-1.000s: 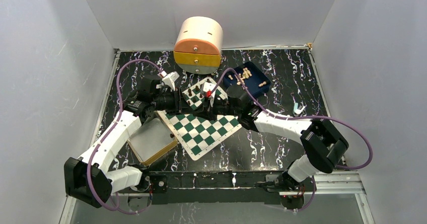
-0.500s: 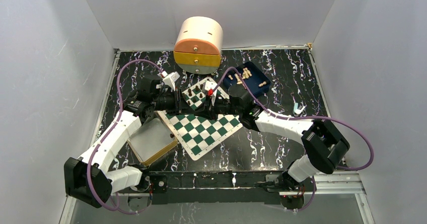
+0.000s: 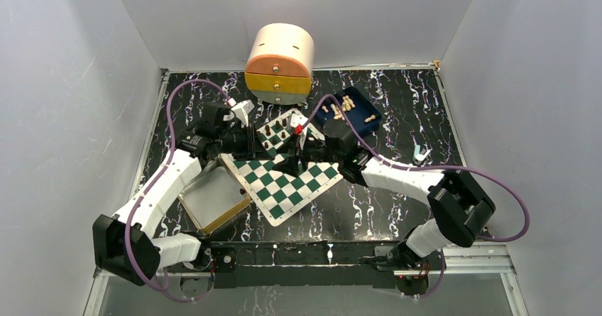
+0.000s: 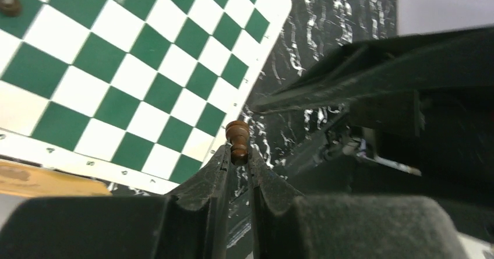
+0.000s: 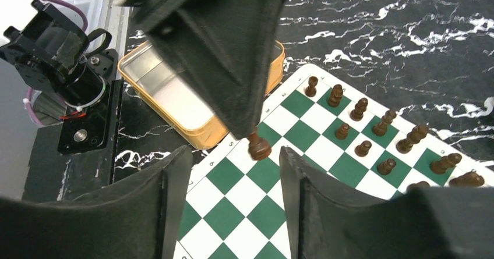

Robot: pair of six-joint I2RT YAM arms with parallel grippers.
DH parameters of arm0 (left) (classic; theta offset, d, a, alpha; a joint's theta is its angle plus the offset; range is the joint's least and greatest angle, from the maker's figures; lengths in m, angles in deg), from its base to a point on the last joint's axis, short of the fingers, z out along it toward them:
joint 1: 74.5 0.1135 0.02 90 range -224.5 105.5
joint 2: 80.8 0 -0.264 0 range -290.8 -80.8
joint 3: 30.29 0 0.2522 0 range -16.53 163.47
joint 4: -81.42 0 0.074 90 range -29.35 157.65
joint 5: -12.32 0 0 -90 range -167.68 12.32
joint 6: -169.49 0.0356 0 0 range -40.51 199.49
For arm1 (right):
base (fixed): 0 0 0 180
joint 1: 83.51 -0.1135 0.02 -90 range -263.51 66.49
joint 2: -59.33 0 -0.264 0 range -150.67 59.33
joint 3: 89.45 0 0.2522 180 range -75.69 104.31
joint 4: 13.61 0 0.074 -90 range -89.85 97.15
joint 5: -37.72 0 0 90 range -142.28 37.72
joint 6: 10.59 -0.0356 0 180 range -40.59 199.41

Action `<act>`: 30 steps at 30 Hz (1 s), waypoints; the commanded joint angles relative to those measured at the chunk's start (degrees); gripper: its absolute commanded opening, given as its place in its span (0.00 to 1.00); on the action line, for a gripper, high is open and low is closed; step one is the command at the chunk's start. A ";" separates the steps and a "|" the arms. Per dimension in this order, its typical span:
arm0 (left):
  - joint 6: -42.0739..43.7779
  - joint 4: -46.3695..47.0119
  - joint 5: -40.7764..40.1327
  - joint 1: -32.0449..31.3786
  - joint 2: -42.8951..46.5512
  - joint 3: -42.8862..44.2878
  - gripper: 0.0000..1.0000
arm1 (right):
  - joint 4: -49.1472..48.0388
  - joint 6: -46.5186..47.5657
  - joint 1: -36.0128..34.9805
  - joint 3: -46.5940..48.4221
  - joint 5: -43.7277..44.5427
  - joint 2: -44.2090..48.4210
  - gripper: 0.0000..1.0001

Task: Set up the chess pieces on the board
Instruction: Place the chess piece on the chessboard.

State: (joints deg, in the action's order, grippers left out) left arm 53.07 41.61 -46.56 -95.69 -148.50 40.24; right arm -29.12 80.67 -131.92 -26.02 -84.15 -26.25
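Note:
The board (image 3: 284, 182) of green and white squares lies at the table's middle. Several dark brown chess pieces (image 3: 279, 128) stand in two rows along its far edge (image 5: 378, 132). My left gripper (image 4: 237, 156) is shut on the stem of one more dark brown piece (image 4: 237, 141) and holds it above the board (image 4: 116, 67). In the right wrist view that piece (image 5: 258, 147) hangs from the left fingers (image 5: 233, 67), base down. My right gripper (image 5: 233, 163) stands open around it, its fingers apart from the piece on both sides. Both grippers meet over the board (image 3: 292, 158).
A tan-rimmed metal tray (image 3: 213, 199) lies against the board's left side (image 5: 175, 96). A blue bin (image 3: 349, 111) with several pale pieces sits at the back right. A round drawer box (image 3: 279, 64) stands at the back. A small white object (image 3: 420, 154) lies at the right.
My left gripper shut on the dark piece, then my right gripper opened and let go of it. The left arm shifted only slightly.

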 commanded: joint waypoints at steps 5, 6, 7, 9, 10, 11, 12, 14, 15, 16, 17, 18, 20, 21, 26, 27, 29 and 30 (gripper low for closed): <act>11.24 -16.31 -18.47 -0.26 -6.41 11.11 0.03 | 0.41 -2.31 -0.16 -3.69 4.82 12.17 0.99; 12.00 -17.32 -19.94 -0.26 -7.54 12.13 0.03 | 1.37 -2.31 -0.20 -3.84 5.60 13.64 0.99; 12.65 -18.25 -21.17 -0.26 -9.15 13.05 0.03 | 2.32 -2.31 -0.20 -4.00 6.38 14.99 0.99; 13.87 -19.64 -22.89 -0.27 -12.13 14.81 0.03 | 3.94 -2.21 -0.16 -4.27 7.76 17.43 0.99; 14.43 -20.26 -23.56 -0.26 -13.57 15.59 0.03 | 4.82 -2.10 -0.16 -4.43 8.30 18.54 0.99; 15.03 -20.50 -24.18 -0.26 -14.85 16.22 0.03 | 5.62 -1.75 -0.20 -4.49 8.97 19.56 0.99; 15.47 -20.25 -25.33 -0.26 -15.88 16.58 0.03 | 6.30 -1.50 -0.20 -4.49 9.56 20.43 0.99; 16.08 -19.23 -27.45 -0.26 -17.94 17.02 0.03 | 7.70 -1.35 -0.20 -4.49 10.77 22.08 0.99; 16.39 -18.62 -27.72 -0.27 -18.92 17.25 0.03 | 8.08 -1.34 -0.18 -4.57 11.17 22.79 0.99; 16.50 -17.99 -27.82 -0.23 -20.06 17.49 0.03 | 8.48 -1.34 -0.20 -4.66 11.60 23.45 0.99; 16.56 -17.58 -28.07 -0.19 -21.27 18.03 0.03 | 8.71 -0.18 -0.17 -4.75 11.89 24.14 0.99; 16.69 -17.51 -27.82 -0.24 -22.60 18.57 0.03 | 9.19 0.33 -0.20 -4.76 12.11 24.54 0.99; 16.96 -16.65 -27.45 -0.22 -24.72 19.23 0.02 | 9.93 0.65 -0.18 -4.76 12.55 25.26 0.99; 16.90 -15.83 -27.78 -0.18 -25.42 19.21 0.02 | 10.08 0.74 -0.15 -4.82 12.75 25.64 0.99; 17.14 -13.55 -29.33 -0.17 -29.23 19.53 0.01 | 10.62 1.09 -0.20 -5.02 13.28 27.03 0.99; 17.22 -13.59 -29.41 -0.17 -30.10 19.88 0.01 | 10.76 1.23 -0.20 -4.98 13.44 27.30 0.99; 17.31 -13.56 -30.08 -0.17 -31.27 20.29 0.01 | 11.06 1.46 -0.20 -4.93 13.78 27.63 0.99; 17.35 -13.46 -30.29 -0.17 -31.67 20.43 0.01 | 11.16 1.57 -0.20 -4.86 13.91 27.80 0.99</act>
State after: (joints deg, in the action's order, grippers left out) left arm 69.47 27.47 -74.82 -95.69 -179.25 58.21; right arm -16.93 81.13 -132.00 -30.61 -71.67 -0.48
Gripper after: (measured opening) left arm 0.126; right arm 0.984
